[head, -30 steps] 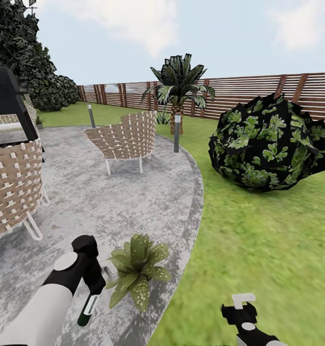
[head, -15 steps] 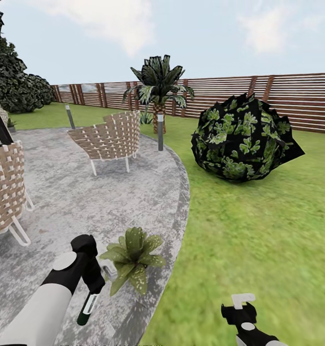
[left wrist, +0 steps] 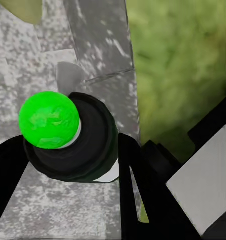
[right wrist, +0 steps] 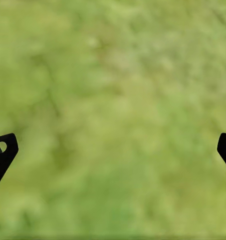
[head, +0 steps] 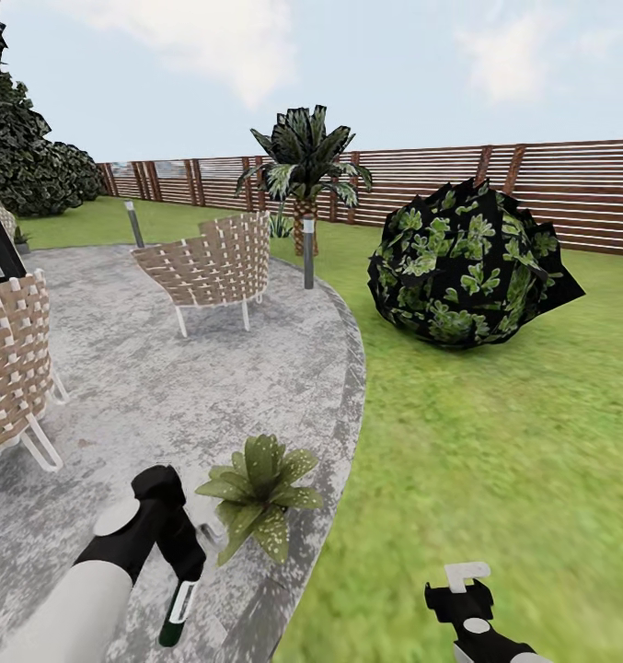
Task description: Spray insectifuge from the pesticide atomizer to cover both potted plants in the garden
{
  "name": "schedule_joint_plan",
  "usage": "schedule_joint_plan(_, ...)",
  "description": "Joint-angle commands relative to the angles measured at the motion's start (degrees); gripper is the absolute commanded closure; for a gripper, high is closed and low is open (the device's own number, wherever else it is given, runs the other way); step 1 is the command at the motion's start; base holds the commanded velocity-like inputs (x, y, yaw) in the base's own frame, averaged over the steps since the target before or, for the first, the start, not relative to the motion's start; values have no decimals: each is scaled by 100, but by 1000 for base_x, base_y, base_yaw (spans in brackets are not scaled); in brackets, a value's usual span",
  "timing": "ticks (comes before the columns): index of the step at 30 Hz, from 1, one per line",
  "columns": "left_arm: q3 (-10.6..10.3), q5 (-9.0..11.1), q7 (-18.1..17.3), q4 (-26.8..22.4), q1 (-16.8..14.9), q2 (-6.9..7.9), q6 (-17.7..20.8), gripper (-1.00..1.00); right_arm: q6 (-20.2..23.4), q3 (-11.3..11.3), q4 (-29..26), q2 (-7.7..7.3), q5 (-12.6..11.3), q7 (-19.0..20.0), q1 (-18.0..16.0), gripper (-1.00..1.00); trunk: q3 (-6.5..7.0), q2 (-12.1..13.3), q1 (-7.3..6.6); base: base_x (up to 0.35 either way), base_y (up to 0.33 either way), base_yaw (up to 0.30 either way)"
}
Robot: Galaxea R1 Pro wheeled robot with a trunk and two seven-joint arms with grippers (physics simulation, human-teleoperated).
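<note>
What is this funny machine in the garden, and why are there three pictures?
It is a robot on wheels with two arms, drawn by a computer. The big picture comes from a camera on its head. The other two come from cameras near each pincer. The left pincer holds a small spray bottle, the pesticide atomizer, white with a dark green end, beside a little potted plant on the grey patio. The right pincer is open over the lawn. Farther off stand wicker chairs, a round bush and a wooden fence.
</note>
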Motion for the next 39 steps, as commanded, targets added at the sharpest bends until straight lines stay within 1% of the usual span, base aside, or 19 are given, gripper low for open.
schedule_joint_plan(1, 19, -19, 95, 10, 53, 17, 59, 100, -19, 50, 3, -2, -60, -8, -2, -100, -5, -2, -1, 0, 0, 0)
schedule_joint_plan(2, 36, -10, 149, 15, 73, 29, 59, 100, -19, 49, 3, -1, -60, -8, -2, -100, -5, -2, -1, 0, 0, 0)
schedule_joint_plan(4, 152, 1, 192, 20, 98, 49, 53, 100, -19, 51, 3, 1, -60, -9, -2, -100, -5, -2, -1, 0, 0, 0)
schedule_joint_plan(6, 442, 2, 226, 20, 107, 68, 33, 100, -19, 55, 3, 4, -60, -9, -2, -100, -5, -2, -1, 0, 0, 0)
schedule_joint_plan(7, 533, 0, 243, 22, 112, 75, 23, 100, -19, 57, -1, 5, -60, -11, -2, -100, -5, -2, -1, 0, 0, 0)
schedule_joint_plan(9, 596, 0, 258, 24, 150, 75, 12, 100, -19, 58, -4, 17, -66, -13, -2, -100, -5, -2, -1, 0, 0, 0)
schedule_joint_plan(12, 598, -10, 270, 12, 209, -1, 19, 100, -19, 58, -6, 36, -68, -13, -2, -100, -5, -2, -1, 0, 0, -120)
schedule_joint_plan(14, 603, -11, 270, 8, 208, -8, 23, 100, -19, 58, -6, 35, -70, -10, -2, -100, -5, -2, -1, 0, 0, -252)
schedule_joint_plan(19, 646, -10, 271, -55, 206, 86, 24, 100, -19, 58, -6, 40, -69, -11, -2, -100, -5, -2, -1, 0, 0, -279)
schedule_joint_plan(21, 648, -11, 271, -68, 207, 159, 27, 100, -19, 58, -6, 39, -69, -14, -2, -100, -5, -2, -1, 0, 0, -283)
schedule_joint_plan(23, 649, -11, 271, -76, 206, 182, 31, 100, -19, 58, -6, 40, -70, -16, -2, -100, -5, -2, -1, 0, 56, -278)
schedule_joint_plan(31, 632, -11, 271, -88, 198, 162, 50, 100, -19, 49, 3, -2, -60, -17, -2, -100, -5, -2, -1, 8, 274, -39)
schedule_joint_plan(39, 623, -11, 262, -90, 197, 131, 51, 100, -19, 57, -6, 23, -68, -14, -2, -100, -4, -2, -1, 69, 288, -14)
